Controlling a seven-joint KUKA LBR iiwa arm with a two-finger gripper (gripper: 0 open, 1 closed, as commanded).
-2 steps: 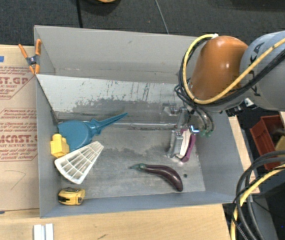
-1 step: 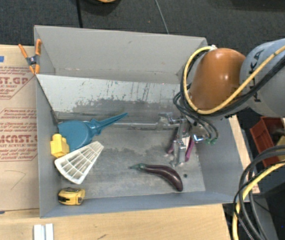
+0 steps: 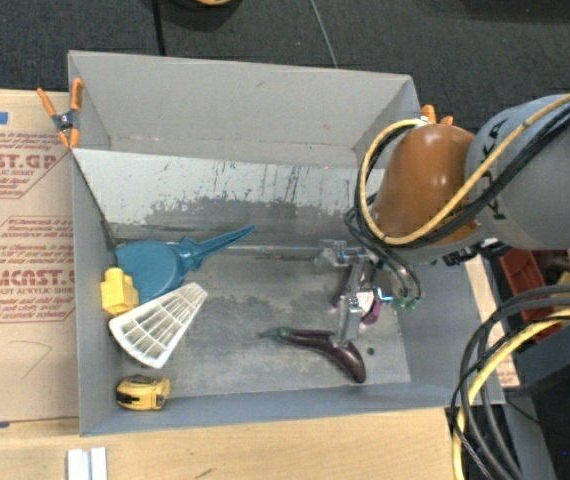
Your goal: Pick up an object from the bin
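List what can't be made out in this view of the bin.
1. Camera view: the dark maroon curved thing at the front right of the bin is partly covered by the gripper; whether it is held cannot be told.
2. Camera view: the back part of the bin's right wall is hidden behind the arm's orange cover.
3. Camera view: the markings on the yellow tape measure are too small to read.

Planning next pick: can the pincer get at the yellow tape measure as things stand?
Probably yes. The tape measure lies uncovered, apart from the white scoop, and the pincer hangs over the bin's other end. It sits by the near wall, so room may be tight.
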